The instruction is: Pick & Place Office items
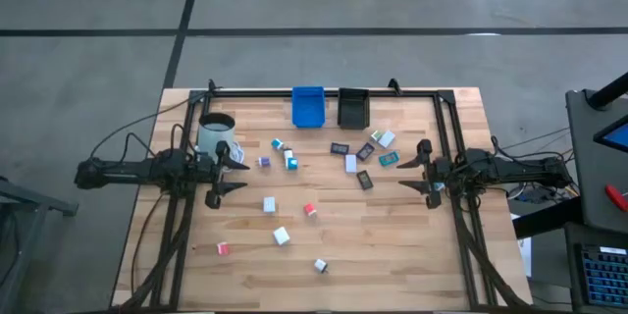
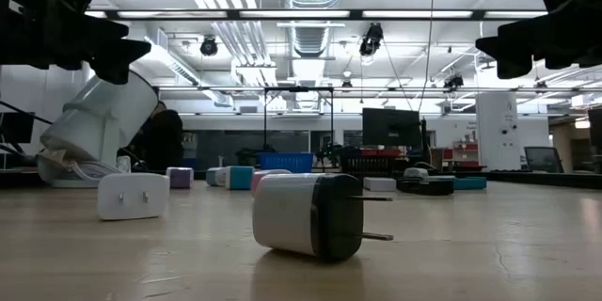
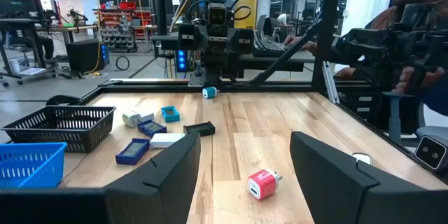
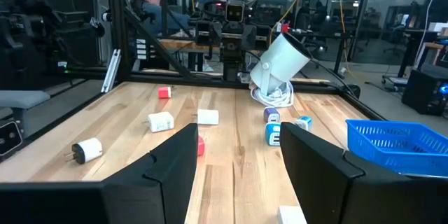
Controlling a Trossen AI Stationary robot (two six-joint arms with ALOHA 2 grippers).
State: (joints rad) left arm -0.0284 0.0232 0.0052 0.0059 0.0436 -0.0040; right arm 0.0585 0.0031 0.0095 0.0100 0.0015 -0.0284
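High view: the office items [image 1: 294, 191] lie spread over the middle of the wooden bench [image 1: 392, 255], between the two arms. They look like small plug blocks and flat little boxes. I think they are light and hard, with smooth sides, so they could slip or skid away if pushed. The best hold is probably across two flat sides of a block, not on the metal pins.

The left claw [image 1: 225, 174] hangs partly open and holds nothing. It is beside the tipped white cylinder [image 1: 216, 133]. A white block [image 1: 269, 204] lies near it, a bit farther out toward the middle.

The right claw [image 1: 424, 170] is open too, and empty. A teal flat piece [image 1: 388, 159] lies just beside it, not touching.

The blue bin [image 1: 308, 106] and black bin [image 1: 352, 107] sit at the far edge.
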